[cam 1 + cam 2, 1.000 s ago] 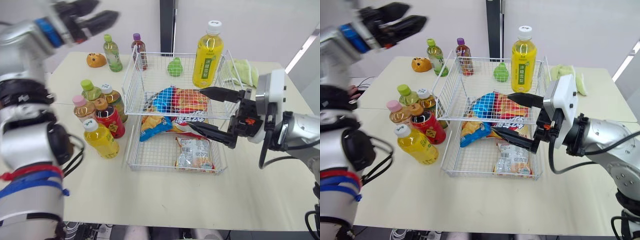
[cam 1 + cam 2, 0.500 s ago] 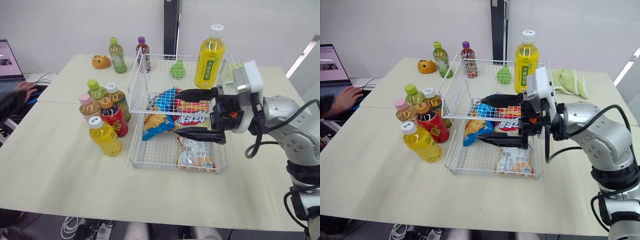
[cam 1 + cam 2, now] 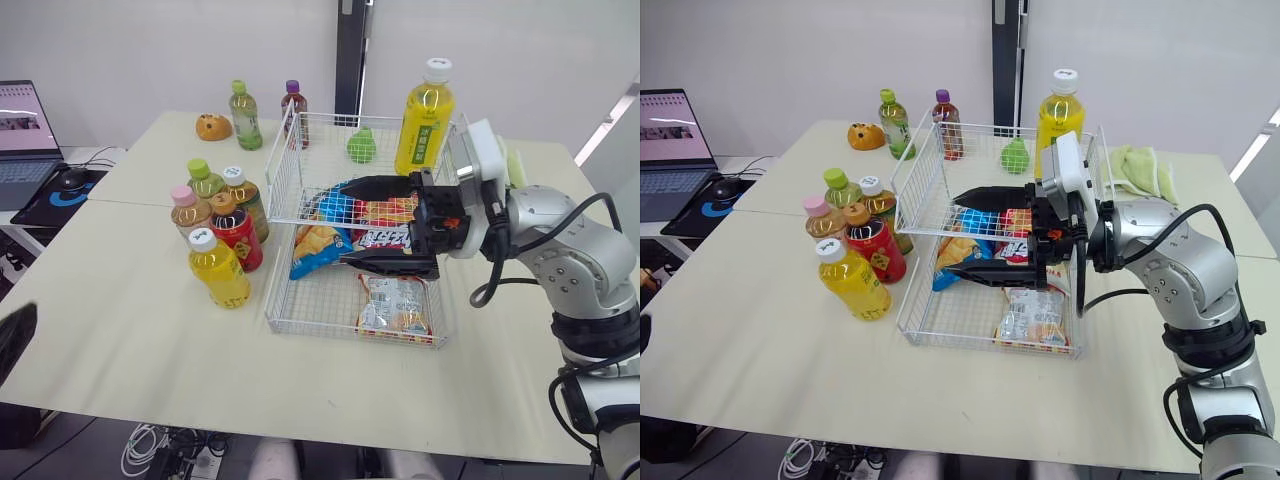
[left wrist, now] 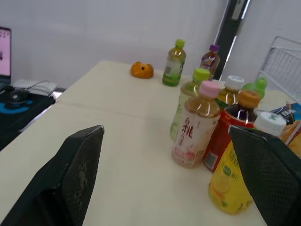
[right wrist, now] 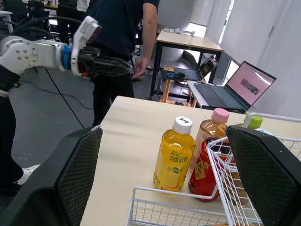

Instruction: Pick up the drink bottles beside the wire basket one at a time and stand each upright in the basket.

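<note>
Wire basket (image 3: 283, 176) sitting on pale table (image 3: 130, 330), snack packets (image 3: 392, 305) lying inside. Five drink bottles (image 3: 237, 228) standing clustered just beside its left wall. Right gripper (image 3: 345, 222) hovering over basket, fingers gaping wide, gripping nothing. Left gripper (image 4: 165, 131) likewise gaping, empty.

Bench (image 3: 150, 330): plain pale cream.
Wire basket (image 3: 283, 170): white wire grid.
Yellow bottle (image 3: 220, 275) beside the basket: yellow drink, white cap.
Orange-capped bottle (image 3: 238, 235) beside the basket: red label with yellow print.
Pink-capped bottle (image 3: 186, 208) beside the basket: amber drink, pale pink label.
Green-capped bottle (image 3: 204, 178) beside the basket: light green.
White-capped amber bottle (image 3: 245, 195) just beside the basket wall: brownish drink.
Tall bottle (image 3: 424, 120) at the basket's far edge: yellow, white cap, green-and-white label.
Far green bottle (image 3: 244, 118) beyond the basket: green cap.
Purple-capped bottle (image 3: 294, 105) beyond the basket: dark reddish drink.
Toy (image 3: 213, 126) beyond the basket: orange.
Snack bags in the basket: blue bag (image 3: 318, 248), red bag (image 3: 385, 215) with white lettering, silvery bag (image 3: 392, 305).
Cloth (image 3: 1137, 165) beyond the basket: pale green.
</note>
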